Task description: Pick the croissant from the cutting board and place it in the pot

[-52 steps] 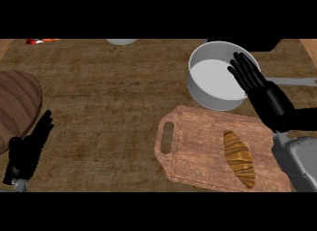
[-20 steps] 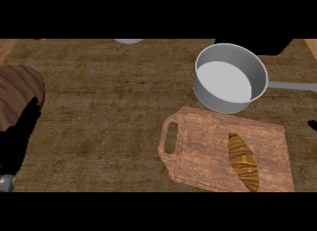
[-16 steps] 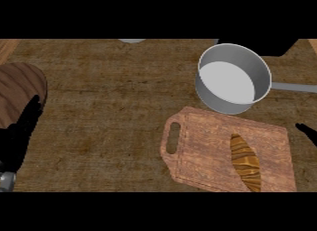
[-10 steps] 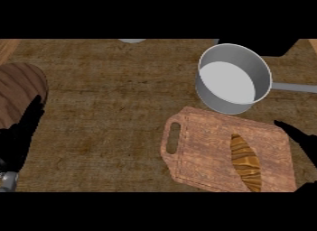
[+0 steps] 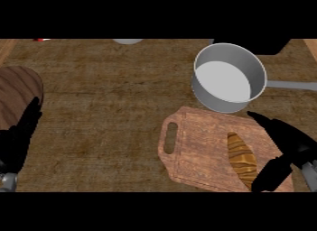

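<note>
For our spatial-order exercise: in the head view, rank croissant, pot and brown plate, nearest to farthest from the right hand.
1. Croissant, on the board, just left of the right hand.
2. Pot, beyond the board, farther up the view.
3. Brown plate, at the far left edge.

One croissant (image 5: 242, 155), one pot (image 5: 221, 82), one cutting board (image 5: 195, 151)

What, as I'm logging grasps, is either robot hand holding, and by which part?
Nothing is held. The right robot hand is open beside the croissant, which lies on the cutting board; the left robot hand rests open.
</note>
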